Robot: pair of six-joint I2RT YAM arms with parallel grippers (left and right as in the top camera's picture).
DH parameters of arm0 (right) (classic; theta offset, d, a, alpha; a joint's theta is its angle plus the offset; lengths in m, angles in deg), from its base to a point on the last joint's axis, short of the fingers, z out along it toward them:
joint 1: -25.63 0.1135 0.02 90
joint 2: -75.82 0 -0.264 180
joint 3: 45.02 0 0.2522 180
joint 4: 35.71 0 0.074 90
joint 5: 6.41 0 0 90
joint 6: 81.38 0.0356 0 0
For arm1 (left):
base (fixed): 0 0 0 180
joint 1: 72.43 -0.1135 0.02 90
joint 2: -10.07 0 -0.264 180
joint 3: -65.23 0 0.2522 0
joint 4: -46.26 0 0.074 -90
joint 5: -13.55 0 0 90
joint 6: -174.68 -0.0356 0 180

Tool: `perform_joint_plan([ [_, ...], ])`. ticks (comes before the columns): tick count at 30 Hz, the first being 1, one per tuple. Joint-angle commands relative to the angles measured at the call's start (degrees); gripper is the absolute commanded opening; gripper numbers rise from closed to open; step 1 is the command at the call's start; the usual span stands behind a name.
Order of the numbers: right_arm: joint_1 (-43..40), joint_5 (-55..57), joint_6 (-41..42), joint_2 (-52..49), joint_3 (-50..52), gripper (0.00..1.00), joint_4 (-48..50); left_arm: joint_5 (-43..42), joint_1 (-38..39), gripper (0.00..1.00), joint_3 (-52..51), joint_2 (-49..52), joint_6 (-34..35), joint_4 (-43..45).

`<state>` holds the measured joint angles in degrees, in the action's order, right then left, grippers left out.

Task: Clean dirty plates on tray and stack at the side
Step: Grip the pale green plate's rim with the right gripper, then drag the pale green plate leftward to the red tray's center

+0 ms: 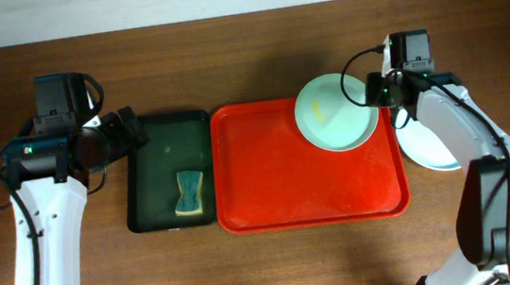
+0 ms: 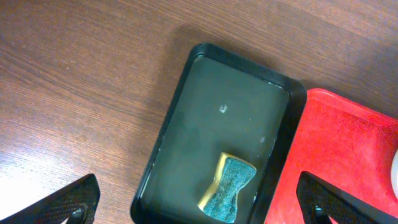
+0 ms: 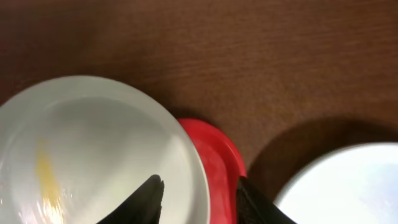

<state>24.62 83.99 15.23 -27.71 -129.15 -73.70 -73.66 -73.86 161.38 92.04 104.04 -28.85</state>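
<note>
A pale mint plate (image 1: 333,115) with a yellow smear sits tilted at the far right corner of the red tray (image 1: 279,187), overlapping its far rim. My right gripper (image 1: 378,92) is at its right edge. In the right wrist view the fingers (image 3: 198,183) straddle the plate's (image 3: 93,143) rim, one finger over the inside and one outside over the tray corner (image 3: 217,155), not yet shut on it. A white plate (image 1: 427,148) lies on the table right of the tray, a pale blue edge showing beneath it. My left gripper (image 1: 125,128) is open and empty.
A dark green tray (image 1: 155,143) left of the red tray holds a yellow-and-teal sponge (image 1: 189,193). In the left wrist view my open fingers (image 2: 198,186) hover over that tray (image 2: 205,112) and sponge (image 2: 228,188). My right arm partly covers the side plates.
</note>
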Motion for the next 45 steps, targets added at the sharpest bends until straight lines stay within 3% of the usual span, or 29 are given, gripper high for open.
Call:
perform_joint_plan([
  [1, 0.3, -1.2, -3.9, -2.2, 0.1, 0.39, 0.8, -0.4, -0.2, 0.99, 0.0, -0.2, 0.5, 0.0],
  [12, 0.3, -0.9, -6.4, -7.5, 0.1, 0.4, 2.5, -0.4, -0.2, 0.99, 0.0, -0.2, 0.5, 0.0],
  [13, 0.3, -0.9, -6.4, -7.6, 0.1, 0.34, 2.4, -0.4, -0.2, 0.99, 0.0, -0.2, 0.5, 0.0],
  [14, 0.3, -0.8, -6.2, -7.6, 0.1, 0.16, 2.4, -0.4, -0.2, 0.99, 0.0, -0.2, 0.5, 0.0],
  [15, 0.3, -0.9, -5.6, -7.6, 0.1, 0.06, 2.4, -0.4, -0.2, 0.99, 0.0, -0.2, 0.5, 0.0],
  [16, 0.3, -0.9, -4.0, -7.5, 0.1, 0.04, 2.1, -0.4, -0.2, 0.99, 0.0, -0.2, 0.5, 0.0],
  [29, 0.3, -16.4, 12.2, -1.6, 0.0, 0.04, -15.0, -0.4, -0.2, 0.99, 0.0, -0.2, 0.5, 0.0],
  [39, 1.0, -20.5, 12.3, 0.0, 0.0, 0.04, -26.0, -0.4, -0.2, 0.99, 0.0, -0.2, 0.5, 0.0],
  [45, 7.2, -21.0, 12.4, 0.0, 0.0, 0.04, -29.0, -0.4, -0.2, 0.99, 0.0, -0.2, 0.5, 0.0],
])
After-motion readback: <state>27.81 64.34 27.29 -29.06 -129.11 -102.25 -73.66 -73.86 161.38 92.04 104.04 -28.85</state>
